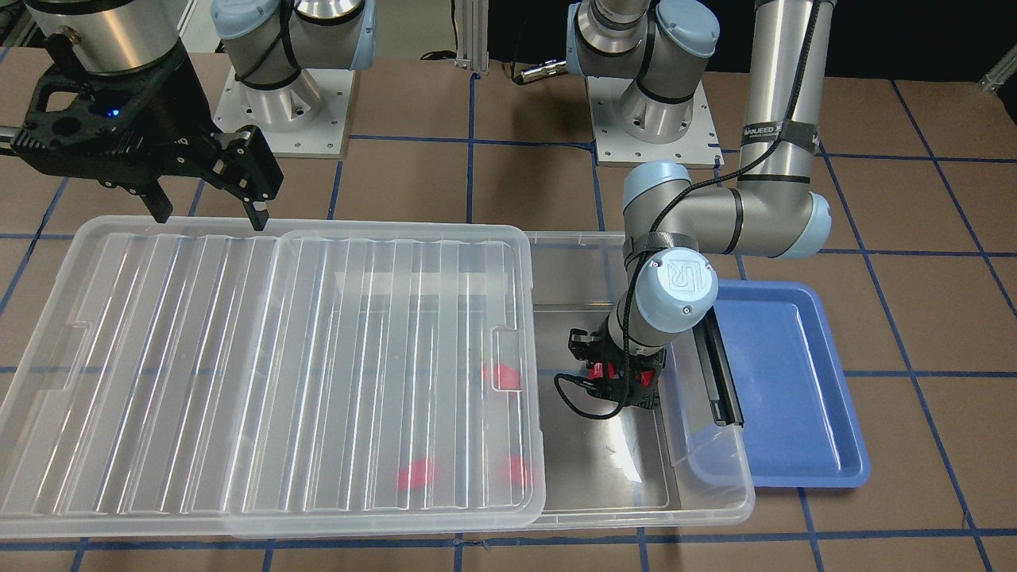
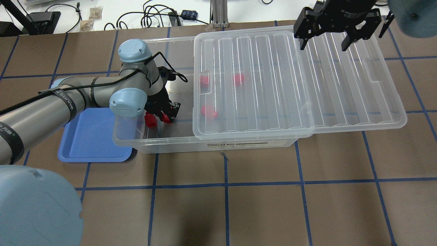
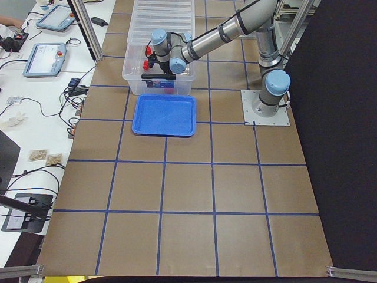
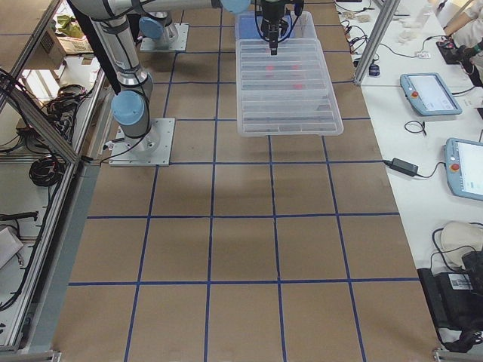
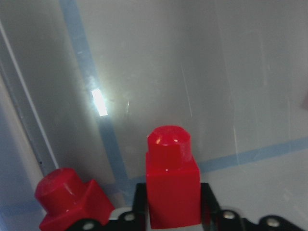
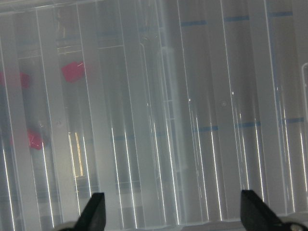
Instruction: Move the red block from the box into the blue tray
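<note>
items listed from left to right in the overhead view.

- blue tray [image 2: 92, 140]: flat on the table, just beside the left end of the box.
- left gripper [image 2: 157, 118]: reaches down into the uncovered left end of the box. its fingers are closed on a red block [image 5: 172, 183]. in the wrist view the block sits square between the black fingers, with its round stub pointing toward the top of the picture.
- second block [image 5: 72, 199]: just beside the held one, apart from it, near the box's end wall.
- box [image 2: 218, 145]: clear plastic, lengthwise along the table.
- three more blocks [image 2: 204, 80] [image 2: 238, 79] [image 2: 208, 111]: lying in the box, seen blurred through the lid.
- lid [image 2: 307, 78]: ribbed and translucent. it lies on the box pushed toward the robot's right, so it overhangs that end and leaves the left end uncovered.
- right gripper [image 2: 323, 47]: hangs above the far edge of the lid with its fingers spread wide and nothing between them.
</note>
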